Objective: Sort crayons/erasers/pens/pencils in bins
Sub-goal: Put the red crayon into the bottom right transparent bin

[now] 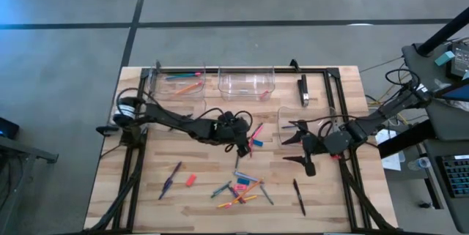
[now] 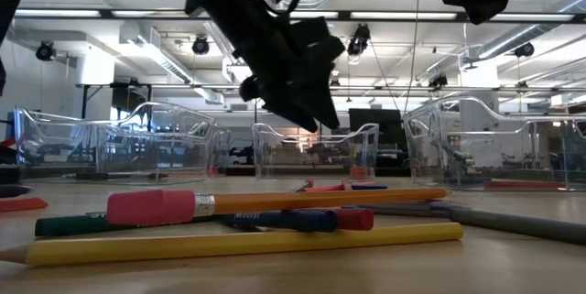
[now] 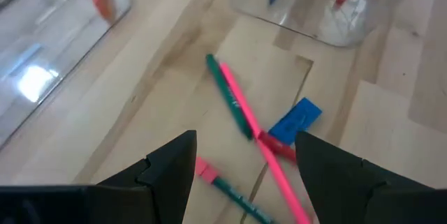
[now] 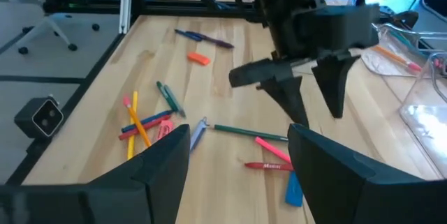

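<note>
A red crayon (image 4: pixel 267 165) lying on the bench (image 4: pixel 174 63) carries dark print along its side, too small to read for certain. The orange pencil (image 2: pixel 320 201) in the low view bears a short dark imprint near its ferrule, also illegible. No other lettering can be read.

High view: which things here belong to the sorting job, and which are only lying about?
Belong to the job:
- clear bins
- pencils
- black pen
- red-orange eraser
- blue eraser

Only lying about:
- black frame round the table
- cables at the right edge
- keyboard beside the table
</note>
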`<action>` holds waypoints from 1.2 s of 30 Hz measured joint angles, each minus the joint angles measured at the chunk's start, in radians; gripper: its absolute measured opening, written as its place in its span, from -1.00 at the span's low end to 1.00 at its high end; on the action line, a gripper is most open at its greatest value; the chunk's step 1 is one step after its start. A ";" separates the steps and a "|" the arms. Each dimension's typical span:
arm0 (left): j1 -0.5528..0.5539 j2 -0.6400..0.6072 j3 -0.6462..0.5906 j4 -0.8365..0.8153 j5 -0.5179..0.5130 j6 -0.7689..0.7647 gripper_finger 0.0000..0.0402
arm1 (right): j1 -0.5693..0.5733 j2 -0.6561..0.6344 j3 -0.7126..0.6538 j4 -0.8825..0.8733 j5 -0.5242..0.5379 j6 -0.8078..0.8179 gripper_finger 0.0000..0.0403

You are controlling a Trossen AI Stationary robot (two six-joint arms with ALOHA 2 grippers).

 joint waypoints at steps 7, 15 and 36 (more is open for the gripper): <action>-0.012 0.049 0.108 -0.030 0.004 -0.060 0.13 | 0.001 -0.001 0.009 -0.002 0.000 0.010 0.15; -0.051 0.133 0.138 -0.032 0.021 -0.129 0.13 | 0.020 -0.009 0.009 -0.012 0.000 0.021 0.15; -0.083 0.229 0.369 -0.366 0.054 -0.268 0.07 | 0.019 -0.015 0.009 -0.025 0.002 0.030 0.15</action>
